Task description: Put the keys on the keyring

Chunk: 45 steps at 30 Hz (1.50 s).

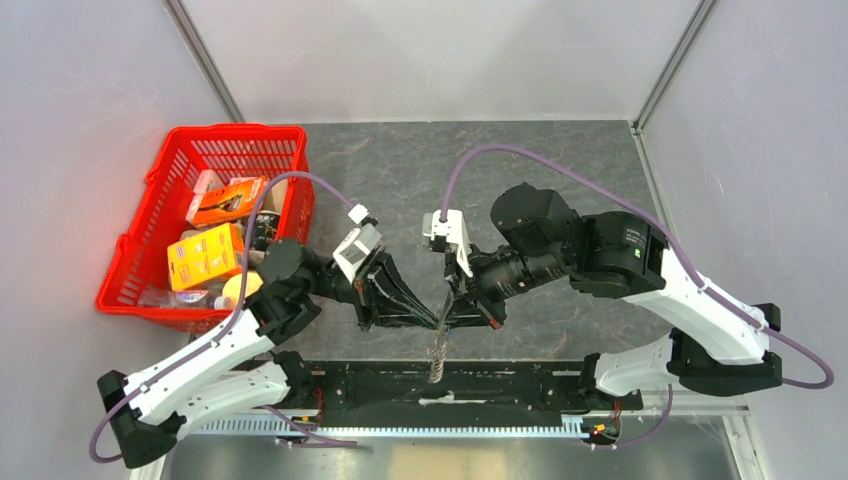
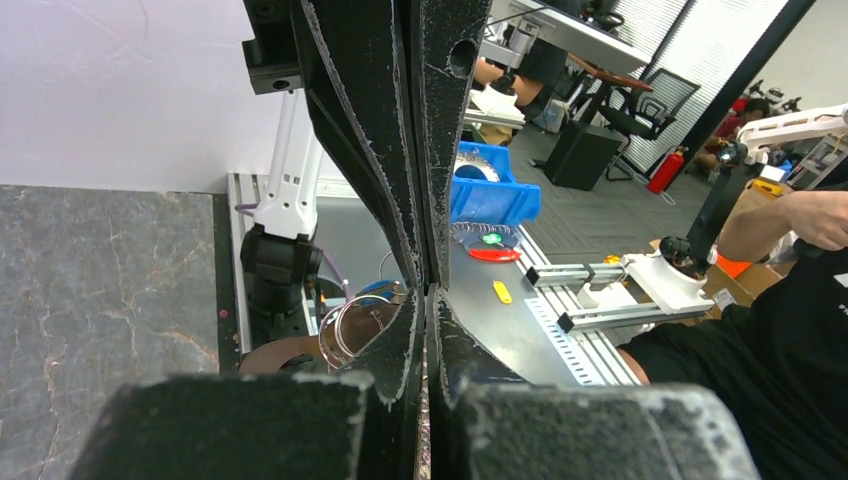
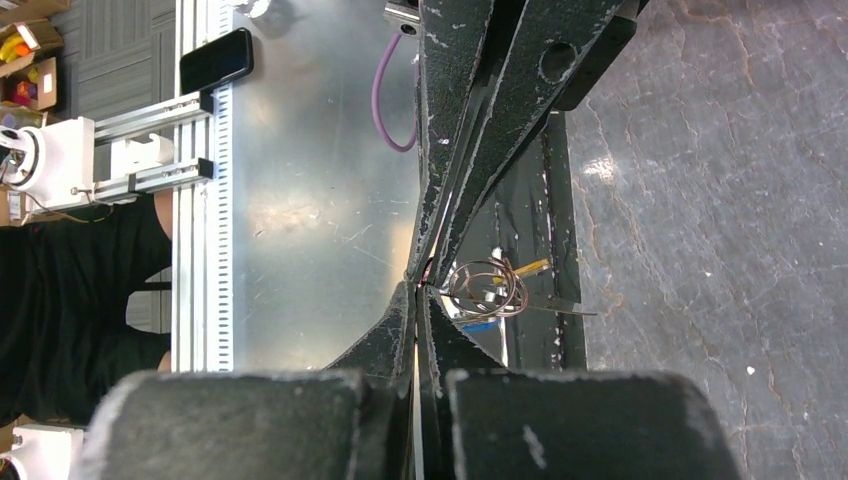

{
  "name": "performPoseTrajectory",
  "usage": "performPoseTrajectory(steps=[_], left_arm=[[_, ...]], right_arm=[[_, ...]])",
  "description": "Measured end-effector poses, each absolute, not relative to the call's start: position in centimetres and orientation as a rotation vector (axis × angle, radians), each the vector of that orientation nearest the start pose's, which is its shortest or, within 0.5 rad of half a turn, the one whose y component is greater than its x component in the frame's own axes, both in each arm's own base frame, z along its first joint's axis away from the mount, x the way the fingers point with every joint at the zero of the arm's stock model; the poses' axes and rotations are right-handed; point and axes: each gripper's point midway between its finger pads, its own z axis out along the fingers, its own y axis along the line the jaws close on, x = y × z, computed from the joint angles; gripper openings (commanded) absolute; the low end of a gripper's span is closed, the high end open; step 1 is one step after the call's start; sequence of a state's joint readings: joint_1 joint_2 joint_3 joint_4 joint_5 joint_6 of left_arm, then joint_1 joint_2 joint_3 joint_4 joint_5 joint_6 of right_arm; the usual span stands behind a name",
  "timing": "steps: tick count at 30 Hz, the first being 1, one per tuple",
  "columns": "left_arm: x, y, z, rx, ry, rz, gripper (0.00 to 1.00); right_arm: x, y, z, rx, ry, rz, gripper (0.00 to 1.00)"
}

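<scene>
Black fingers of the right gripper [image 3: 420, 286] fill the right wrist view, pressed together on the edge of the keyring [image 3: 489, 288], whose wire coils stick out just beside the tips. The yellow-gold key [image 3: 529, 267] juts from the far side of the coils, and the blue key head [image 3: 479, 325] shows just under them.

From above, the link chain [image 1: 438, 358] hangs straight down from the point where both grippers meet, over the arms' black base rail [image 1: 520, 385]. The left gripper [image 2: 425, 288] has its fingers closed flat against each other, with the coils touching its left finger. Whether it pinches the ring itself cannot be told.

Behind lies the grey stone-patterned table [image 1: 400, 170]. A red basket [image 1: 215, 135] of packets stands at its left edge, well apart.
</scene>
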<state>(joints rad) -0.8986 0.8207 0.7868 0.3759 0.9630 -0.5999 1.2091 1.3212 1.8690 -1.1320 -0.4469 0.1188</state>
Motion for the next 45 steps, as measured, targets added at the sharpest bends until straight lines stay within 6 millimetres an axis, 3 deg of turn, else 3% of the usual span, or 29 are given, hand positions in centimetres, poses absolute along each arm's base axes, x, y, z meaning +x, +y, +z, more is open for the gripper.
performPoseTrajectory(steps=[2, 5, 8, 14, 18, 22, 29, 45], left_arm=[[2.9, -29.0, 37.6, 1.173, 1.167, -1.782, 0.02], [2.9, -29.0, 37.7, 1.173, 1.156, -1.778, 0.02], [3.0, -28.8, 37.8, 1.151, 1.145, -1.767, 0.02], [3.5, -28.8, 36.8, 1.093, 1.165, -1.753, 0.02], [3.8, -28.7, 36.3, 1.056, 1.187, -1.751, 0.02], [3.9, -28.4, 37.1, 1.019, 1.157, -1.746, 0.02], [4.0, -27.7, 39.1, 0.93, 1.084, -1.753, 0.02], [5.3, -27.5, 39.9, 0.769, 1.08, -1.778, 0.02]], right_arm=[[3.1, 31.0, 38.5, -1.465, 1.865, 1.193, 0.0], [3.2, 31.0, 38.5, -1.462, 1.867, 1.193, 0.23], [3.2, 30.9, 38.5, -1.451, 1.859, 1.191, 0.36], [4.0, 31.4, 39.9, -1.385, 1.756, 1.2, 0.46], [4.4, 31.2, 41.0, -1.34, 1.704, 1.199, 0.47], [4.6, 30.5, 41.6, -1.307, 1.669, 1.185, 0.49], [4.8, 29.2, 40.6, -1.308, 1.665, 1.138, 0.48], [5.3, 29.8, 39.8, -1.343, 1.643, 1.097, 0.44]])
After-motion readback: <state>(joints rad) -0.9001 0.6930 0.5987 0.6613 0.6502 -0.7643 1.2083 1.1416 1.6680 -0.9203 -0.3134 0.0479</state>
